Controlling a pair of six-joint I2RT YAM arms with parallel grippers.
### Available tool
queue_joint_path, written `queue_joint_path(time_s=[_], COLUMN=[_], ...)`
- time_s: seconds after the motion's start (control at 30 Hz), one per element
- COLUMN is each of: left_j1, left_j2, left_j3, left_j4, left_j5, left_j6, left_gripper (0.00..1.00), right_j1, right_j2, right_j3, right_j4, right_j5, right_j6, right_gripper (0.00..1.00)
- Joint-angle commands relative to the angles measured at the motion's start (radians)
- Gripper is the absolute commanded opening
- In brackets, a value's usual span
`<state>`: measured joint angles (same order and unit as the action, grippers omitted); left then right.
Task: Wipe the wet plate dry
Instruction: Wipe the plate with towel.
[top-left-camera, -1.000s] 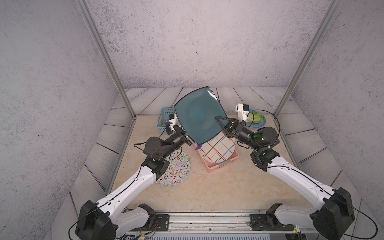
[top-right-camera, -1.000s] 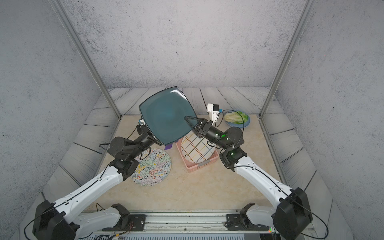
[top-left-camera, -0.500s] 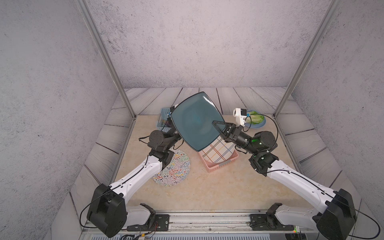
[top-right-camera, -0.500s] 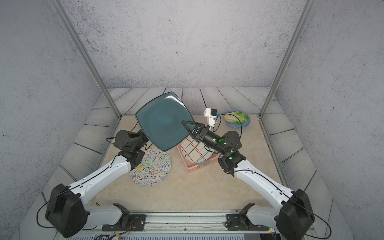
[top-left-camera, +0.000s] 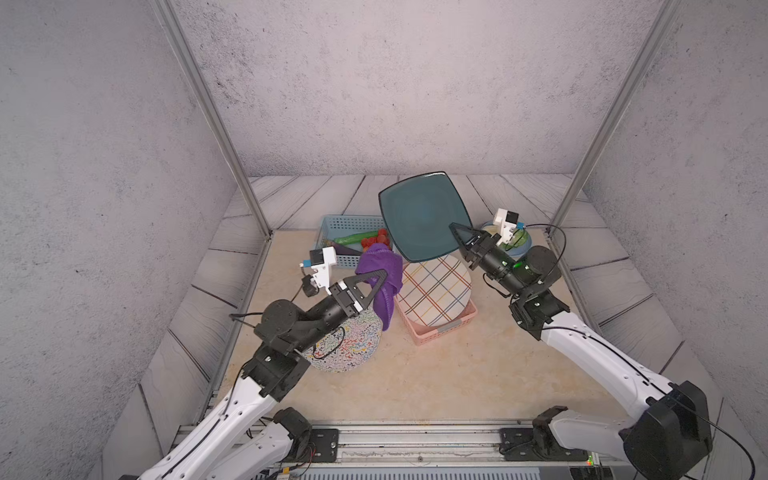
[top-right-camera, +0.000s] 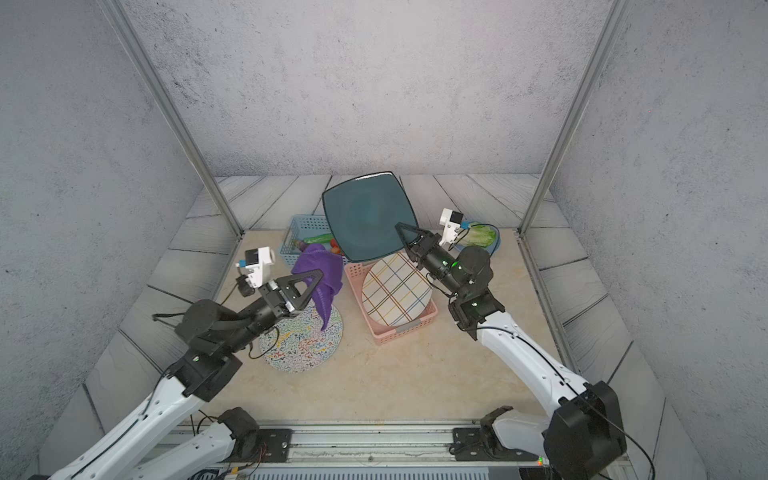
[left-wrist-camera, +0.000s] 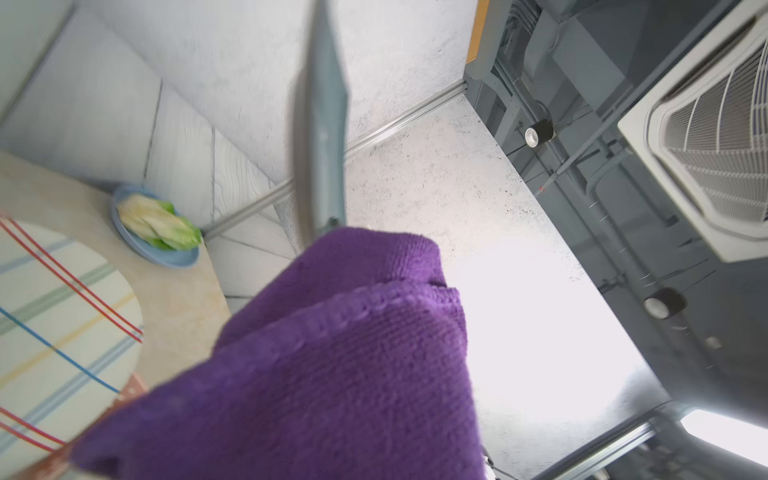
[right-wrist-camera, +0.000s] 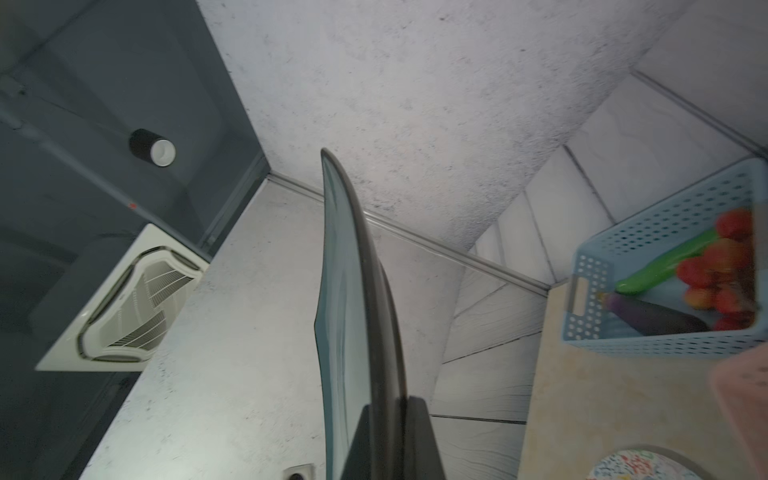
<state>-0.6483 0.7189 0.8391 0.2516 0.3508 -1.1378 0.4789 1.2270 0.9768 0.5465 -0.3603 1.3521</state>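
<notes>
Fingers of the right gripper (top-left-camera: 457, 231) are pressing together on the lower right rim of the plate (top-left-camera: 419, 216) and are holding it in the air. The plate is tilting almost up on its edge, with its dark teal face turning toward the top camera. In both top views its lower rim is overlapping the top of a checked plate (top-left-camera: 436, 291), which is leaning in a pink basket (top-left-camera: 440, 332). The left gripper (top-left-camera: 380, 276) is pinching a purple cloth (top-left-camera: 386, 299) between closed fingers. The cloth is draping over them and hanging down over a speckled plate (top-left-camera: 353, 345) lying on the worktop (top-left-camera: 415, 382). The top of the cloth is sitting just beside the plate's lower left rim, but I cannot tell whether they are touching. In the left wrist view the cloth (left-wrist-camera: 332, 353) is filling the foreground and the plate (left-wrist-camera: 324, 124) is showing edge-on behind it. A blue basket (top-left-camera: 340, 226) with vegetables is standing behind the cloth.
</notes>
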Motion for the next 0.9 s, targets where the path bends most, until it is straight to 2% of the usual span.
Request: queue_joint_path(time_s=[0.0, 0.13, 0.23, 0.33, 0.4, 0.47, 0.6, 0.67, 0.77, 0.87], left_j1=[-0.001, 0.005, 0.044, 0.09, 0.086, 0.051, -0.093, -0.121, -0.113, -0.036], left_j2=[0.022, 0.155, 0.268, 0.356, 0.427, 0.506, 0.59, 0.59, 0.51, 0.374], left_j3=[0.074, 0.197, 0.295, 0.373, 0.444, 0.492, 0.501, 0.475, 0.403, 0.374], left_j4=[-0.366, -0.447, -0.543, -0.596, -0.662, -0.706, -0.75, -0.741, -0.688, -0.679], left_j5=[-0.095, -0.122, -0.168, -0.14, -0.072, 0.056, 0.038, 0.034, 0.001, -0.008], left_j6=[0.392, 0.468, 0.506, 0.59, 0.704, 0.78, 0.847, 0.835, 0.768, 0.672], left_gripper=[0.0, 0.0, 0.0, 0.0, 0.0, 0.0, 0.0, 0.0, 0.0, 0.0], right_j1=[0.033, 0.068, 0.078, 0.097, 0.134, 0.15, 0.151, 0.133, 0.085, 0.044], right_j2=[-0.055, -0.062, -0.096, -0.156, -0.196, -0.204, -0.174, -0.16, -0.149, -0.156], right_j3=[0.077, 0.088, 0.044, -0.009, -0.042, -0.048, -0.043, -0.031, -0.007, -0.025], right_j4=[-0.062, -0.059, -0.02, -0.043, -0.077, -0.071, 0.04, 0.03, -0.032, -0.114], right_j5=[-0.045, -0.082, -0.111, -0.135, -0.128, -0.123, -0.068, -0.035, -0.01, 0.014], right_j6=[-0.132, -0.188, -0.203, -0.249, -0.297, -0.304, -0.244, -0.215, -0.191, -0.183], right_gripper=[0.0, 0.0, 0.0, 0.0, 0.0, 0.0, 0.0, 0.0, 0.0, 0.0])
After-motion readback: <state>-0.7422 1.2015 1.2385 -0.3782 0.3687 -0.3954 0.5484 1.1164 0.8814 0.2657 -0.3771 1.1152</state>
